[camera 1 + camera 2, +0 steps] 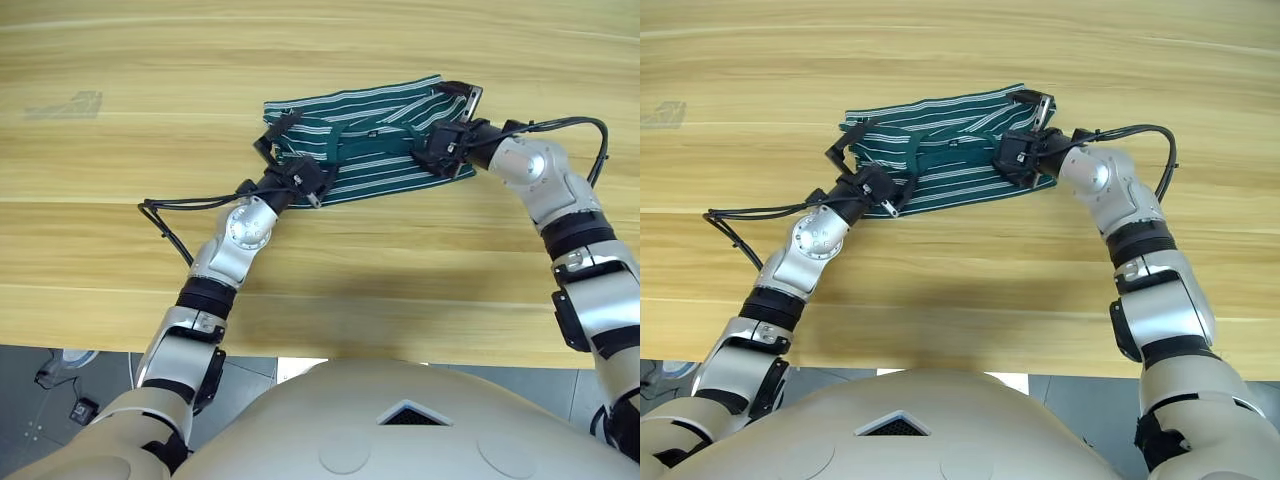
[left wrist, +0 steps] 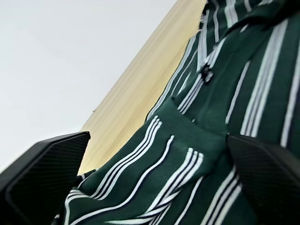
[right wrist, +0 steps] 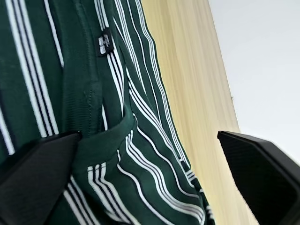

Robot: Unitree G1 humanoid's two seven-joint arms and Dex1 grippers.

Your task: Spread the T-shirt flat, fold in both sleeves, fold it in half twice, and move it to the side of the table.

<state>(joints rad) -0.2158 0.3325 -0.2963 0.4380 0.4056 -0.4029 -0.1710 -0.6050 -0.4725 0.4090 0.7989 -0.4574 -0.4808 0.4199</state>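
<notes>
Currently the T-shirt [image 1: 375,140] lies on the table [image 1: 150,60] as a compact, striped green rectangle of several layers, collar band showing on top, well back from the near edge and roughly midway between the two arms; the left gripper [image 1: 288,158] sits at the left short end of the bundle and the right gripper [image 1: 462,130] at the right short end; in each wrist view the fingers [image 2: 42,173] [image 3: 262,173] stand wide apart with cloth lying between them, so both pincers are spread and neither is pinching fabric

Step in hand, as judged: sleeves appear already folded in and at least one half-fold made; the arms are placed either for the final half-fold or for the transfer to the table's side; the layer count cannot be read exactly

Next move requires: closing each pincer on all layers at its end, not the top layer alone; lifting both ends evenly so the stack does not sag open; keeping edges aligned during travel
</notes>
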